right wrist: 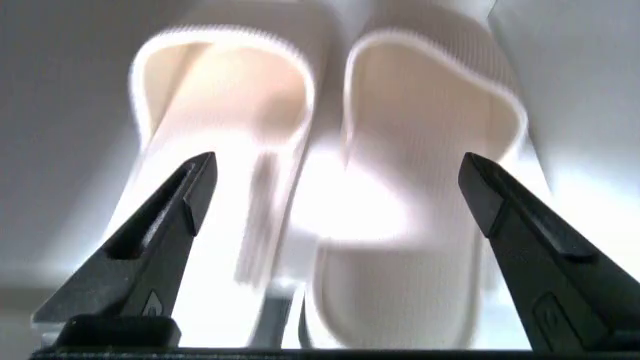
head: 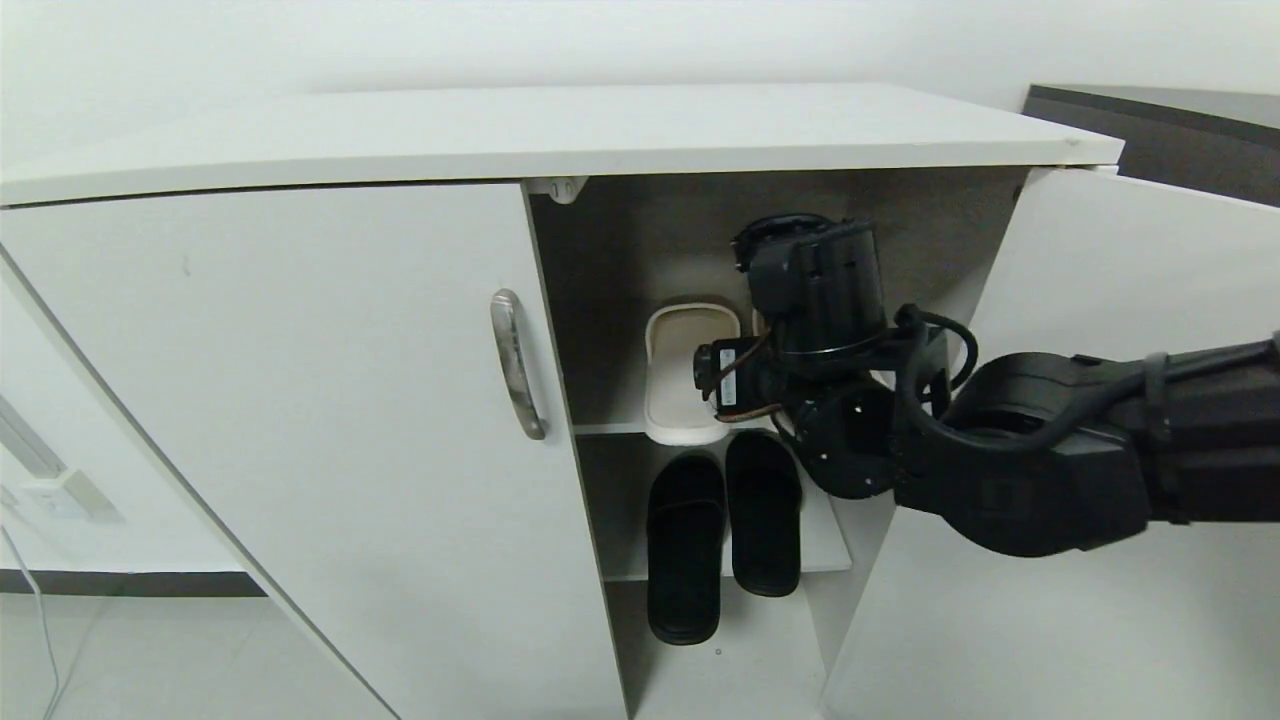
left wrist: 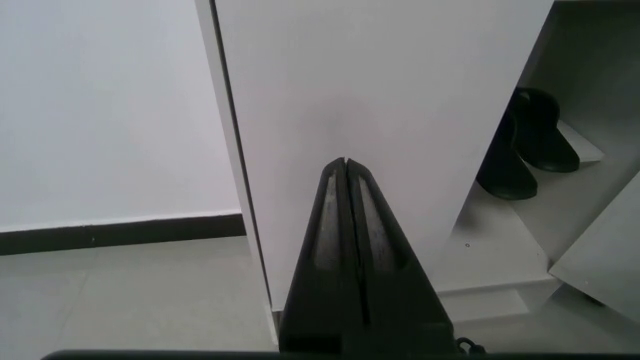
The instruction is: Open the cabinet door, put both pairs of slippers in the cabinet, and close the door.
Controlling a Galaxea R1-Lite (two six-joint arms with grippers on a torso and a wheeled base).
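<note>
The white cabinet (head: 560, 135) has its right door (head: 1100, 330) swung open and its left door (head: 300, 400) shut. A pair of white slippers (head: 685, 375) lies on the upper shelf; in the right wrist view the white slippers (right wrist: 330, 220) sit side by side just beyond my open right gripper (right wrist: 335, 200), whose fingers stand wide on either side of them without touching. A pair of black slippers (head: 720, 530) rests on the lower shelf, toes hanging over its front edge; the black slippers (left wrist: 530, 140) also appear in the left wrist view. My left gripper (left wrist: 345, 170) is shut, empty, facing the shut left door.
A metal handle (head: 515, 365) is on the left door. The open right door stands close beside my right arm. Grey floor tiles (left wrist: 120, 300) and a white wall with a dark baseboard lie to the cabinet's left.
</note>
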